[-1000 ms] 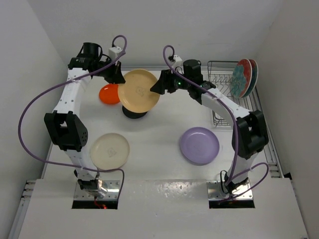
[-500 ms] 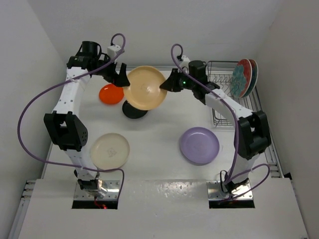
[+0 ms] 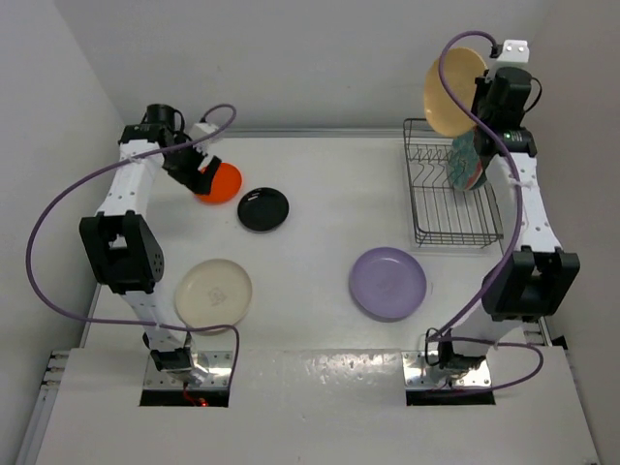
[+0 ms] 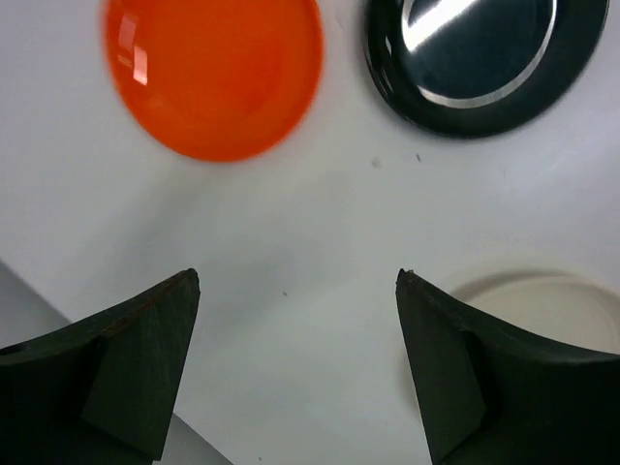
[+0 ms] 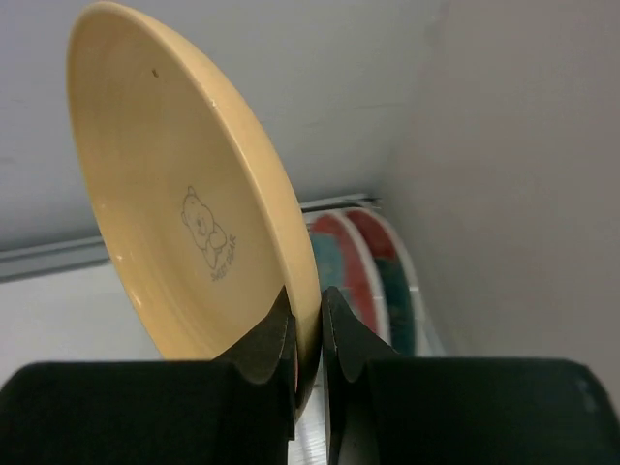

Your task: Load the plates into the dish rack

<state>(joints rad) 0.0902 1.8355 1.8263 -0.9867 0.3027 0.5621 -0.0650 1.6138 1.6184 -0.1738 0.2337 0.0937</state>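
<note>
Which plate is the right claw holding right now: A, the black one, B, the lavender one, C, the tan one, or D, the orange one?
C: the right claw pinches the rim of the tan plate, holding it on edge in the air.

Tan-yellow plate [image 5: 145,194]: small bear drawing [image 5: 201,225] on inner face, one line of tiny lettering [image 5: 225,271] beneath, too small to read. No other legible text.
</note>
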